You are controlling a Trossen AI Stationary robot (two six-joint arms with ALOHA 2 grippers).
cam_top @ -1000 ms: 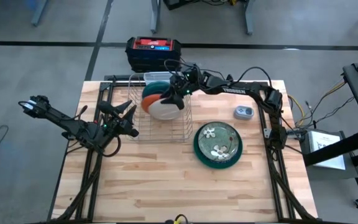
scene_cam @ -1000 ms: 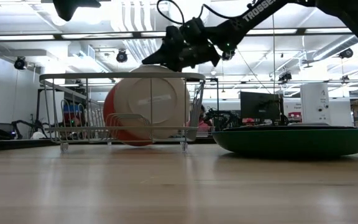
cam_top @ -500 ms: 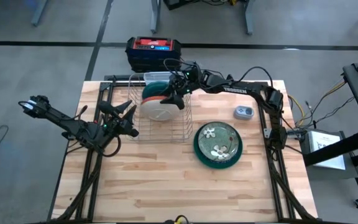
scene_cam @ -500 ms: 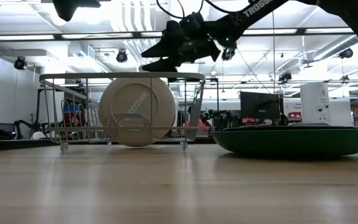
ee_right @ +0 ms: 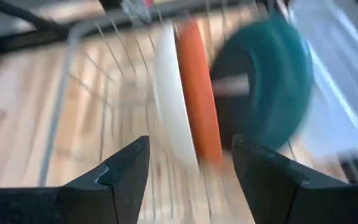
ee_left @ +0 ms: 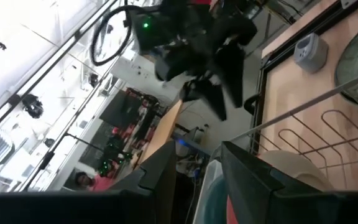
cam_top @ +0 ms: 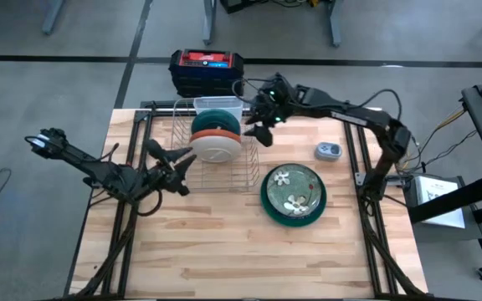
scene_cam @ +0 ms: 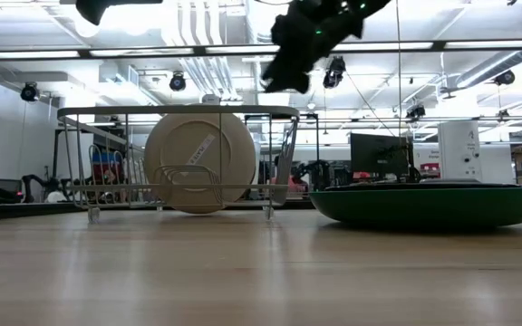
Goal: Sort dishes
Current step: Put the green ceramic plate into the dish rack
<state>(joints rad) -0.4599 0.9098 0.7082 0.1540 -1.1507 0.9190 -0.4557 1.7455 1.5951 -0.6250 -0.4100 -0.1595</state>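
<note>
White plate (cam_top: 217, 148) racked, right fingers (cam_top: 264, 132) apart

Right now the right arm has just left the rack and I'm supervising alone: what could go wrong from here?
The white plate stands on edge in the wire rack, against the orange plate; a bump could tip it. The left gripper sits close to the rack's corner and might knock it. The right gripper, open and empty, hangs just past the rack's rim and could clip it.

Three plates (cam_top: 217, 138) stand on edge in a row in the rack (cam_top: 216, 177), at the back of the table (cam_top: 224, 251). A big plate (cam_top: 294, 194) lies right of the rack. A small device (cam_top: 327, 151) sits behind that plate.
</note>
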